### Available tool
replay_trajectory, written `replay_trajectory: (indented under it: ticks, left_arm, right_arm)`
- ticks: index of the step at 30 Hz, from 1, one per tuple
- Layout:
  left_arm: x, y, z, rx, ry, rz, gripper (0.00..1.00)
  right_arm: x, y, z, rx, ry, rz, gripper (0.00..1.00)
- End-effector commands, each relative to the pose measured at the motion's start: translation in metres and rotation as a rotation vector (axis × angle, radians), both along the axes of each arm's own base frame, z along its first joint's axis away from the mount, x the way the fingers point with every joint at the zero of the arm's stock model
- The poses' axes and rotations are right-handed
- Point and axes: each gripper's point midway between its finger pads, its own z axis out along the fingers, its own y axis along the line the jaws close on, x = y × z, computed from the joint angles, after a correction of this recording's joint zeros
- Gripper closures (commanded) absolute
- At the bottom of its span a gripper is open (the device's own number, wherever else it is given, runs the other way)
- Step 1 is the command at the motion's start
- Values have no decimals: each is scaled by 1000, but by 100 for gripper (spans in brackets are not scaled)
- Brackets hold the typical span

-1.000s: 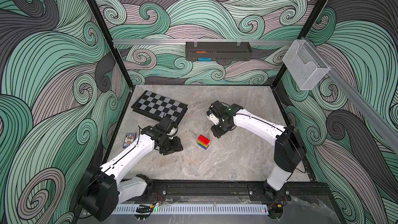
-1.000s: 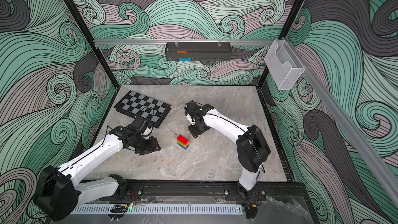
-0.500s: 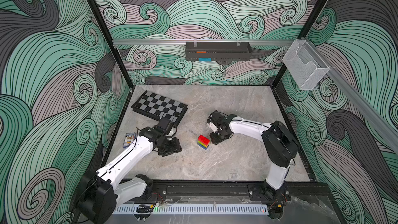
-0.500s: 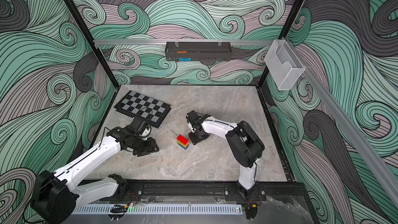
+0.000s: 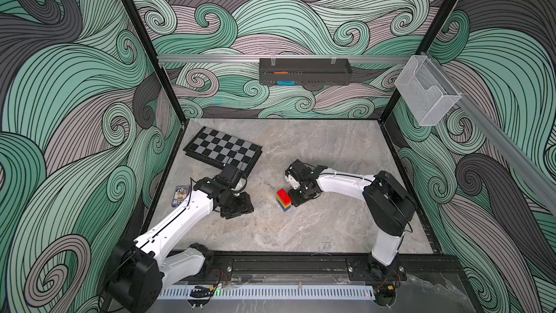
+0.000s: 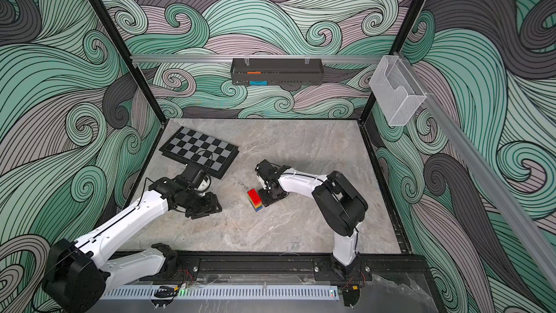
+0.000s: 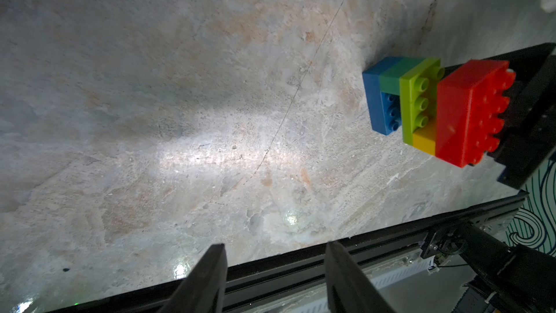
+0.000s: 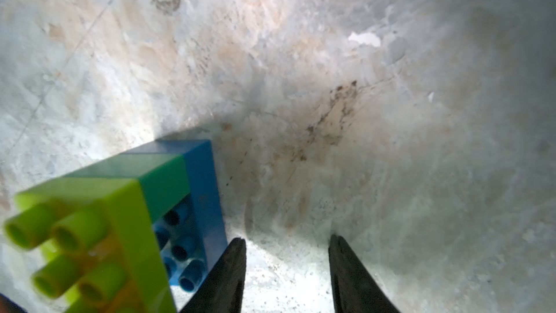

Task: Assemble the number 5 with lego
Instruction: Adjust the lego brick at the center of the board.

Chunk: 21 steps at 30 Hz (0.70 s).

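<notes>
The lego stands as one small upright stack in the middle of the table: red on top, then yellow, lime green, dark green and blue at the bottom. In the left wrist view the stack reads as a stepped, digit-like figure. My right gripper is low, right beside the stack on its right side. It is open, with only bare table between its fingers. I cannot tell whether it touches the stack. My left gripper stays open and empty, well left of the stack.
A chessboard lies at the back left, just behind my left wrist. A blue patterned card box sits by the left wall. The black front rail borders the table. A black tray and a clear holder hang on the walls.
My right gripper has come forward and down from behind the stack to right beside it. The left arm has barely moved, and the stack has turned a little in place.
</notes>
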Motion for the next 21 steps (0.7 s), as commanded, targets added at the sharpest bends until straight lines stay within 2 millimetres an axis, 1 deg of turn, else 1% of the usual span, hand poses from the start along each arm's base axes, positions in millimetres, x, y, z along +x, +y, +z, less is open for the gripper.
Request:
replay_trajectory:
  ticks: [1,4,7,11,15,21]
  left_arm:
    - [-4,3,3,8,-3,-1,44]
    - [-3,2,6,5,-10,-4,44]
    - [-1,-2,12,-6,-28,-16,42]
    - [0,-13,21,-29,-66,-60,38]
    - [1,-30,31,-42,-111,-120,34]
    - [7,-59,43,-62,-182,-201,30]
  right_arm:
    - [-27,9,1,62,79,-21,52]
    - [-40,17,3,105,101,-32,52]
    - [-48,26,6,160,117,-36,51]
    - [-54,26,6,184,125,-34,50]
    - [-57,11,15,189,102,-62,49]
    - [-62,-33,40,213,41,-140,47]
